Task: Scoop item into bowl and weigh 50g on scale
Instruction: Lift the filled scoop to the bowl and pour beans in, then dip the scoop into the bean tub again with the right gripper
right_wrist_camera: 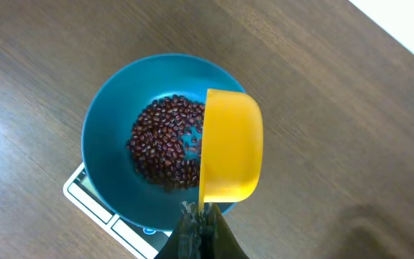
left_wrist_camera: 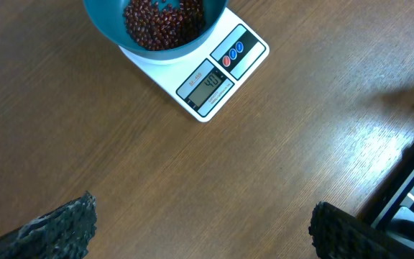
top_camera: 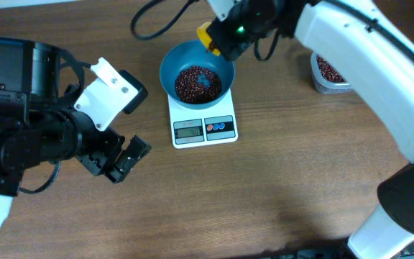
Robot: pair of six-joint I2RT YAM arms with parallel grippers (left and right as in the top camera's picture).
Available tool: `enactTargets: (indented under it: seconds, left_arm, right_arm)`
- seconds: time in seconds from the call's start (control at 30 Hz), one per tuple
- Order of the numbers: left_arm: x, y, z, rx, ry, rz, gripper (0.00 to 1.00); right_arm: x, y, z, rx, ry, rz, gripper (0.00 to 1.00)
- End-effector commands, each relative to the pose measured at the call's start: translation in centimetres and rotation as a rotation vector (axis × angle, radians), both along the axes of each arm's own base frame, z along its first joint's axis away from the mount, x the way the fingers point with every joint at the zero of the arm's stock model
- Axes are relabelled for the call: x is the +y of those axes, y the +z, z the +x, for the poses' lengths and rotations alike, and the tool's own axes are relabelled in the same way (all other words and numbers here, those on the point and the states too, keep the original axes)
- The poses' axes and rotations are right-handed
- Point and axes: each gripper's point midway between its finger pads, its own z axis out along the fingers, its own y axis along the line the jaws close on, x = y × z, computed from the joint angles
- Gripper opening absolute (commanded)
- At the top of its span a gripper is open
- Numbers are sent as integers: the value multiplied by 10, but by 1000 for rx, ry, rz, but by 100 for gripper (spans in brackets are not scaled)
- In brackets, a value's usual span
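Note:
The blue bowl stands on the white scale and holds a pile of dark red-brown beans. The bowl, beans and scale also show in the right wrist view, and the bowl, beans and scale in the left wrist view. My right gripper is shut on the handle of a yellow scoop, tipped on its side over the bowl's rim. The scoop shows at the bowl's far edge. My left gripper is open and empty, above bare table left of the scale.
A clear tub with more beans stands at the right, partly hidden by my right arm. Black cables hang from my right arm at the back. The left arm's body fills the left side of the table.

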Motion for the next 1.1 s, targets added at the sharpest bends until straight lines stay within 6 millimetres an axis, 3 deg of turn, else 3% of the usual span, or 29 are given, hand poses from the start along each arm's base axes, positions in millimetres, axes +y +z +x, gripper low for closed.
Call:
enactTargets:
  seconds: [0.0,0.13,0.23,0.33,0.4,0.5,0.67,0.73,0.9,1.07]
  left_arm:
    - [-2,1,-2,-1,-5,-11,99]
    - [-2,1,-2,-1,-5,-11,99]
    - [-2,1,-2,-1,-5,-11,99]
    - [-2,1,-2,-1,-5,-11,99]
    - [-2,1,-2,-1,-5,-10,99]
    - [-2,1,-2,-1,-5,-11,99]
    - [-2,1,-2,-1,-6,-11,99]
    - [-2,1,-2,-1,-6,-11,99]
    - [-2,1,-2,-1,-5,-11,99]
    - [-2,1,-2,-1,-5,-11,99]
  right_arm:
    - [-13,10,8,-109,-22,-170,4]
    - [-10,9,7,-101,-15,-150,4]
    - [-28,13,16,-88,-128,-107,4]
    - [-89,39,32,-128,-303,-64,4]
    - [-140,43,36,-120,-406,-78,4]
    - [-210,17,20,11,-468,-201,4]
    - [-279,-15,15,129,-619,-230,4]
    - [-284,-35,10,207,-622,-243,4]
    - [-268,-83,5,377,-578,-196,4]
    - [-249,-94,4,436,-536,-95,4]
